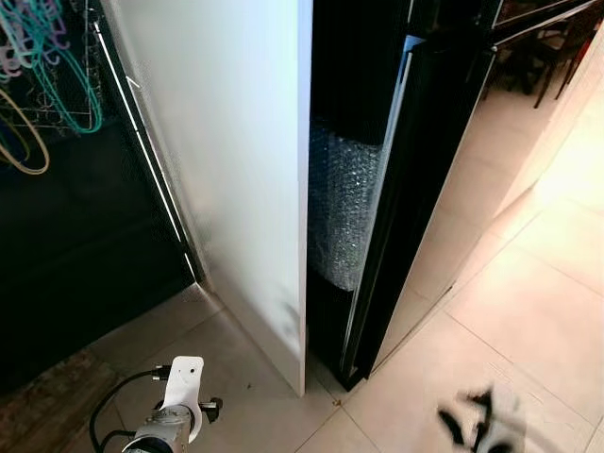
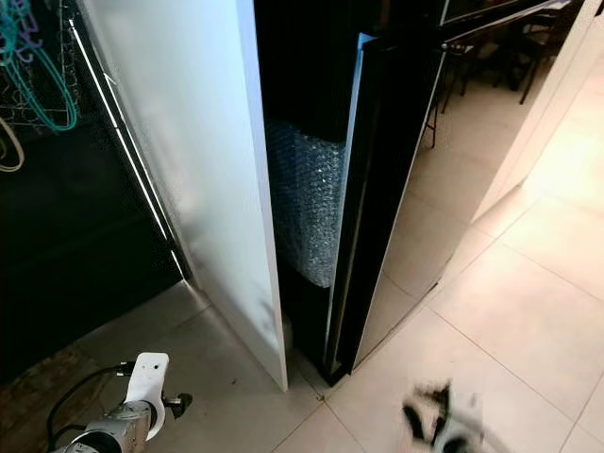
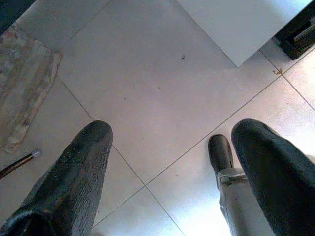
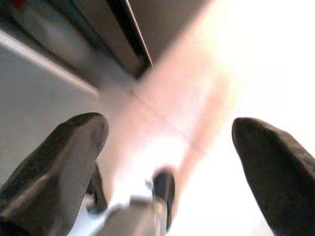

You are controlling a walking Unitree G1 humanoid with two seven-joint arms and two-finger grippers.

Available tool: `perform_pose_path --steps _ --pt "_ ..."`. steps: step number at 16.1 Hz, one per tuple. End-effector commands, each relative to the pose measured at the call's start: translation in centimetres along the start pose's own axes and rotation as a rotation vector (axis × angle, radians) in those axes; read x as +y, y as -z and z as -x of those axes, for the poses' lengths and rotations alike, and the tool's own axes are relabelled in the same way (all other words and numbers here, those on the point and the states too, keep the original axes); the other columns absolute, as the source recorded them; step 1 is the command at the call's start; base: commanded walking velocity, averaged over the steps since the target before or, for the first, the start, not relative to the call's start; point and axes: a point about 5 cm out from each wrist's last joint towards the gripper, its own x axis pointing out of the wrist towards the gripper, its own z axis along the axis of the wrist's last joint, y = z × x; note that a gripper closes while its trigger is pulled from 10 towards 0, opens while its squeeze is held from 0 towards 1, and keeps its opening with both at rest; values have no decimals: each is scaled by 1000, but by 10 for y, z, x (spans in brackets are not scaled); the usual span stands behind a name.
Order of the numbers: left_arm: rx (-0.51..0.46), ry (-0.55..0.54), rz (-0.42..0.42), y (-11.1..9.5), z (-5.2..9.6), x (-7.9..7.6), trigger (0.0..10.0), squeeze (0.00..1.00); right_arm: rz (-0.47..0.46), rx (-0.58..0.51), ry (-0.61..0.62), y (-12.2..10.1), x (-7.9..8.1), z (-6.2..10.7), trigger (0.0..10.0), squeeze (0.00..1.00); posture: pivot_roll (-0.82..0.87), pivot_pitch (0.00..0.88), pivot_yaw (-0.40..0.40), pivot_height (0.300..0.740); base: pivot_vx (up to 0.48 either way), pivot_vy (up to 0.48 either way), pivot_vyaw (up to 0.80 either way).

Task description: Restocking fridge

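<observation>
The fridge (image 1: pixel 415 179) stands directly ahead, seen edge-on: a tall black glossy unit whose door is ajar, with a narrow dark gap between it and the white panel (image 1: pixel 226 170) on its left. Inside the gap you can make out a sheet of bubble wrap (image 1: pixel 344 208) against the side of the cabinet. No item for restocking is visible in either claw or on the floor.

Judge the step in hand as approach. Nothing has been loaded, and the robot is not yet squared to the door.

The left claw (image 3: pixel 167 167) hangs low over the tiled floor (image 1: pixel 528 311), its two fingers (image 3: pixel 74 172) spread and holding nothing. The right claw (image 4: pixel 167 162) is likewise spread and empty, pointing at the floor near the base of the black unit (this view is blurred, so detail there is unreliable).

The next move calls for getting in front of the door and widening the opening. The gap is too narrow for an arm, in my judgement.

Note the edges:
- The lower corner of the white panel sits just beside the fridge base.
- A mat (image 3: pixel 24 93) lies on the floor to the left.
- Hangers (image 1: pixel 38 66) hang at upper left.

Open tiled floor lies to the right; use that side for stepping round.
</observation>
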Motion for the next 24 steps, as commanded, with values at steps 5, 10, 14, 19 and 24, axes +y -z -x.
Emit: perform_pose_path --steps 5,10,14,19,24 --pt "8 6 -5 2 0 2 10000 0 23 67 92 7 7 -4 10000 0 24 0 13 740 0 0 0" --pt "30 0 23 5 0 0 10000 0 13 29 141 2 4 -4 10000 0 43 0 -2 740 0 0 315" --pt "45 -6 21 8 0 1 10000 0 42 54 120 4 6 -5 10000 0 29 0 7 740 0 0 800" --pt "47 2 2 10 1 2 10000 0 76 76 94 13 22 -8 10000 0 8 0 21 740 0 0 800" --pt "42 13 -10 11 1 1 10000 0 95 82 68 15 25 -8 10000 0 6 0 21 740 0 0 800"
